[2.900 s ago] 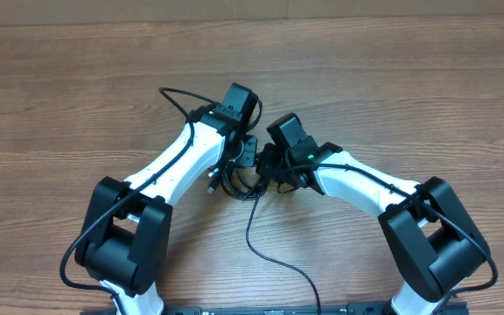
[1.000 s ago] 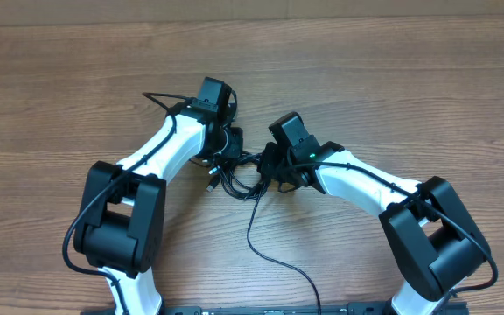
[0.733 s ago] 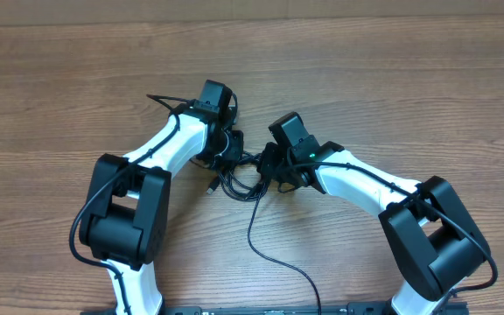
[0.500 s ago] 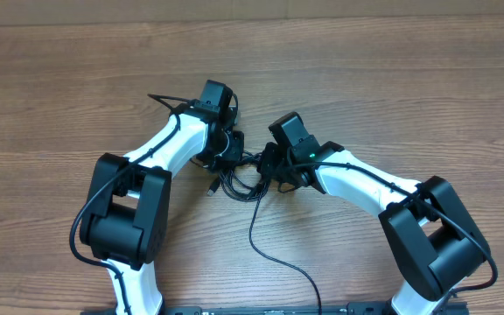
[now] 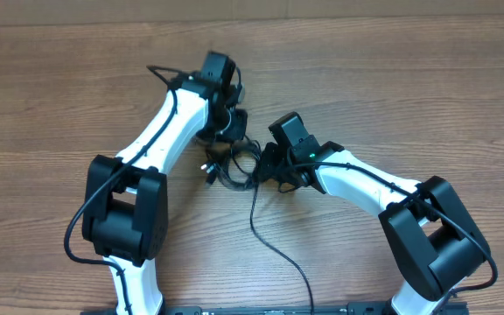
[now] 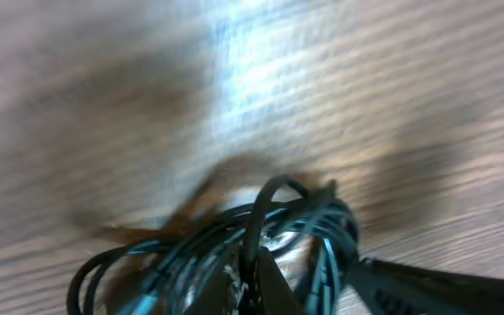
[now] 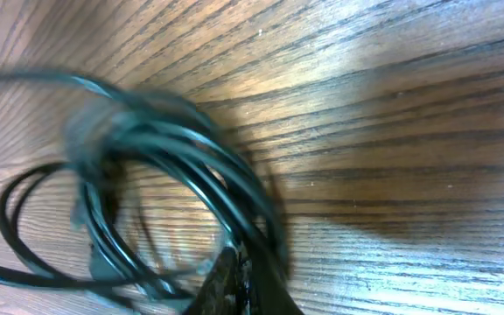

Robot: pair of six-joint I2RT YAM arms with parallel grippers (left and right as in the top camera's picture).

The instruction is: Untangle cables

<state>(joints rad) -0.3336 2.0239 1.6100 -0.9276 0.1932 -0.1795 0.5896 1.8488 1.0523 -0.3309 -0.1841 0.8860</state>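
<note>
The cables (image 5: pixel 234 168) are a bundle of thin black loops on the wooden table (image 5: pixel 409 79), hanging between my two grippers. A plug end (image 5: pixel 208 170) sticks out at the bundle's left. One long tail (image 5: pixel 278 254) trails toward the table's near edge. My left gripper (image 5: pixel 232 133) is at the bundle's far side, shut on a strand of the cables (image 6: pixel 278 223); its jaws (image 6: pixel 254 282) are pinched together. My right gripper (image 5: pixel 266 164) holds the bundle's right side, jaws (image 7: pixel 241 282) shut on strands of the cables (image 7: pixel 182 149). The left wrist view is blurred.
The robot's own thicker black wire (image 5: pixel 166 73) arches over the left arm. Both white arms reach in from the near edge and meet at the middle. Bare wood lies all around.
My left gripper has shut on the cables and moved toward the far side, lifting and stretching the bundle. The right gripper has stayed in place, still shut.
</note>
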